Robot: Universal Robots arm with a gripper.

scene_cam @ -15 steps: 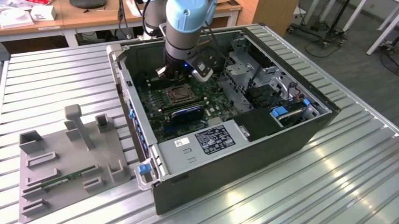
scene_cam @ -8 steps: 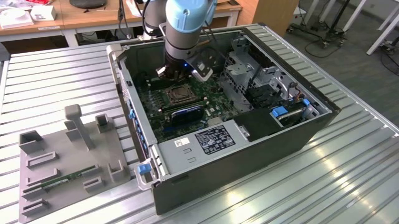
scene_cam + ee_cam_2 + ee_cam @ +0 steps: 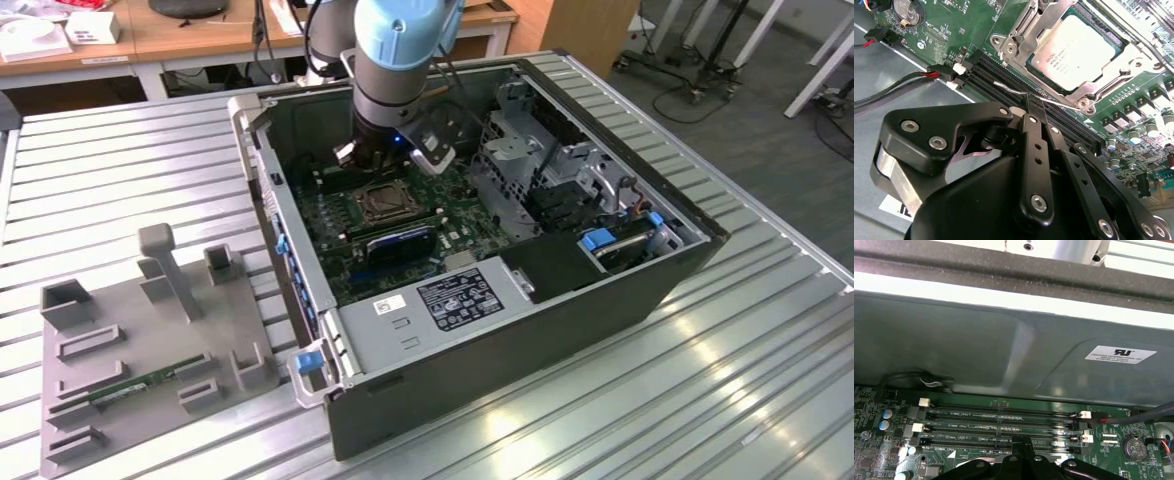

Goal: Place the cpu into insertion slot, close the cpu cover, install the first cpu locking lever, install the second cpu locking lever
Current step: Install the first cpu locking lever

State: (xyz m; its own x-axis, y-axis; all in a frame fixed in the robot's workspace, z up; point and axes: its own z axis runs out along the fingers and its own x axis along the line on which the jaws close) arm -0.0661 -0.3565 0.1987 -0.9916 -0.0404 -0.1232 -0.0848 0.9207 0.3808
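The cpu (image 3: 1074, 47), pale and metallic on top, lies flat in the insertion slot (image 3: 379, 203) on the green motherboard. The silver cpu cover (image 3: 1016, 42) lies down around it, the chip showing through its window. A thin silver locking lever (image 3: 1004, 86) runs along the socket's edge beside the black memory slots. My gripper (image 3: 1035, 102) has its black fingers pressed together, and their tips meet this lever about halfway along it. In the exterior view the gripper (image 3: 384, 165) hangs inside the open computer case, just behind the socket. The fingertips (image 3: 1022, 442) also show over the memory slots.
Black memory slots (image 3: 1004, 427) lie between the socket and the grey case wall (image 3: 979, 355). Red and black cables (image 3: 914, 80) run close by. The drive cage (image 3: 534, 160) and power supply (image 3: 454, 295) hem the board in. A grey fixture (image 3: 147, 340) holding a green memory stick (image 3: 140, 385) sits at the exterior view's left.
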